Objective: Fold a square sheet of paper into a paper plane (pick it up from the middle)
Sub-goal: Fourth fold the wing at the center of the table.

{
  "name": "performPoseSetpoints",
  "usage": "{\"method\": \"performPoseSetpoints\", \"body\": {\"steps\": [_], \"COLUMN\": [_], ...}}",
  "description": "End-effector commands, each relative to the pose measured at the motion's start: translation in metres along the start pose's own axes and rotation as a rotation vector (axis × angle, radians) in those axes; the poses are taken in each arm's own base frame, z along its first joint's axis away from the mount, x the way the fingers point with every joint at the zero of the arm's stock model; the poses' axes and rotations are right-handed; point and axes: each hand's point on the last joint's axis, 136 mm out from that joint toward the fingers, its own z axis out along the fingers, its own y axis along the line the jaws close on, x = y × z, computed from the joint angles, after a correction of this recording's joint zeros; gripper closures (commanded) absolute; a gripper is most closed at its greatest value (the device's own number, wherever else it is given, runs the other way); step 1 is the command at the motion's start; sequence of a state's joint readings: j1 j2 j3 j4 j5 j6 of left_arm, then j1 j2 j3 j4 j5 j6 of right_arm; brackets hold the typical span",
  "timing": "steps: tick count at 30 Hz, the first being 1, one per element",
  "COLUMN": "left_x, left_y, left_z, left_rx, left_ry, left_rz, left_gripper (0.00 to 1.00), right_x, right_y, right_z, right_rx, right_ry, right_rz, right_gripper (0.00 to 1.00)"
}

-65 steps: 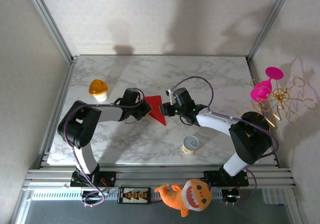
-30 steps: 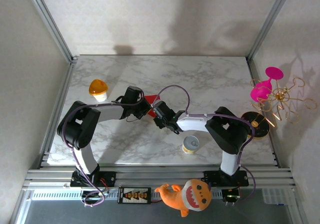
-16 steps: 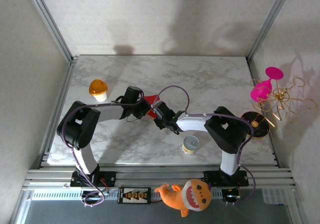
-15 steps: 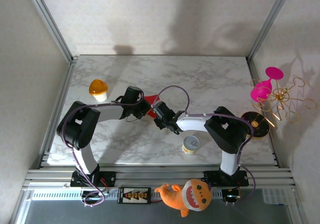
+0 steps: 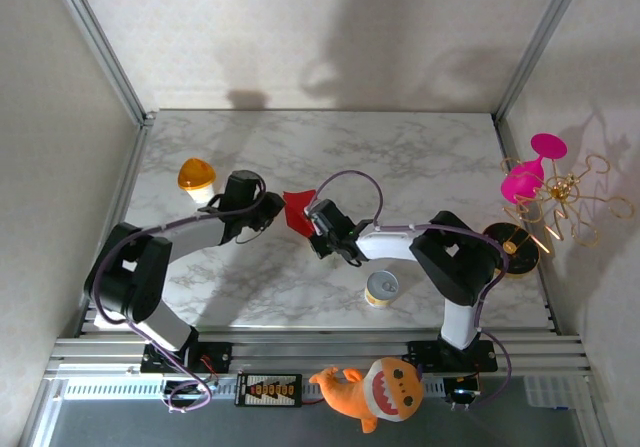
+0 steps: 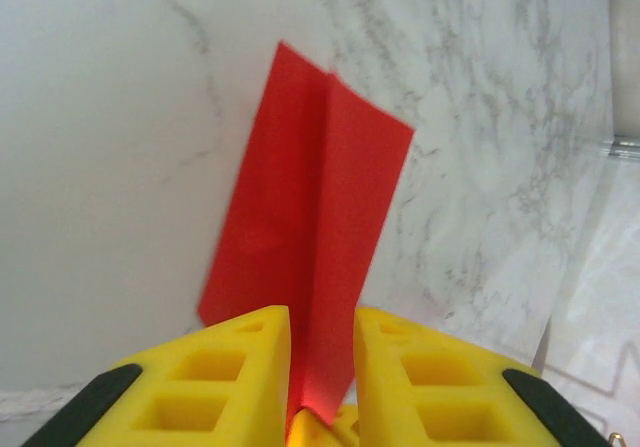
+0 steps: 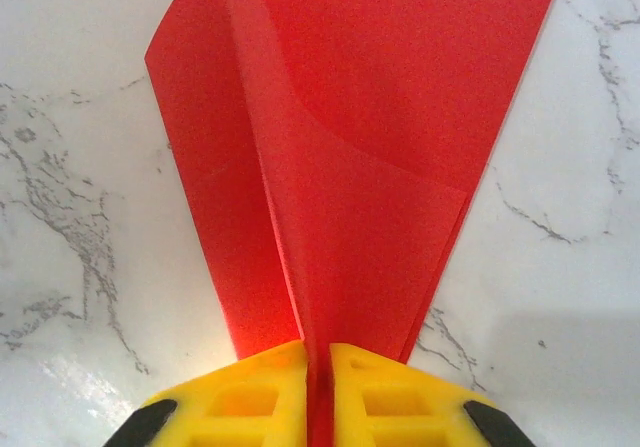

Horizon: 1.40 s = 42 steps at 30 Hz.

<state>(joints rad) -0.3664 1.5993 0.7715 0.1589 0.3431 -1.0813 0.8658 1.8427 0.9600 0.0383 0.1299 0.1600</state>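
Observation:
The red paper plane is a pointed dart shape with a centre crease, at the middle of the marble table. My right gripper is shut on its narrow end. In the right wrist view the yellow fingers pinch the centre fold of the paper plane, whose wings spread away over the marble. My left gripper is at the paper's left side. In the left wrist view the left gripper is open, and the upright fold of the paper plane stands in the gap, with marble showing beside it.
A yellow tin stands near the front, right of centre. An orange-lidded cup is at the left. A pink goblet and a gold wire stand are at the right edge. An orange shark plush lies off the table's front.
My left gripper has opened and drawn back to the left, uncovering more of the red paper. My right gripper has narrowed onto the paper's fold and moved lower.

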Motion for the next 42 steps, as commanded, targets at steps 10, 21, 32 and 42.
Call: {"method": "performPoseSetpoints", "body": {"steps": [10, 21, 32, 42], "left_x": [0.032, 0.048, 0.052, 0.054], "left_y": [-0.007, -0.008, 0.004, 0.026], "left_z": [0.019, 0.04, 0.05, 0.056], "left_rx": [0.136, 0.136, 0.075, -0.022], "left_ry": [0.094, 0.16, 0.183, 0.196], "left_rz": [0.078, 0.127, 0.139, 0.122], "left_gripper": [0.75, 0.72, 0.72, 0.72], "right_x": [0.008, 0.008, 0.01, 0.005], "right_y": [0.003, 0.001, 0.0, -0.002], "right_z": [-0.008, -0.009, -0.006, -0.006], "right_rx": [-0.202, -0.253, -0.251, -0.242], "right_ry": [0.012, 0.018, 0.033, 0.035], "right_rz": [0.099, 0.133, 0.133, 0.125], "right_gripper": [0.86, 0.86, 0.83, 0.77]}}
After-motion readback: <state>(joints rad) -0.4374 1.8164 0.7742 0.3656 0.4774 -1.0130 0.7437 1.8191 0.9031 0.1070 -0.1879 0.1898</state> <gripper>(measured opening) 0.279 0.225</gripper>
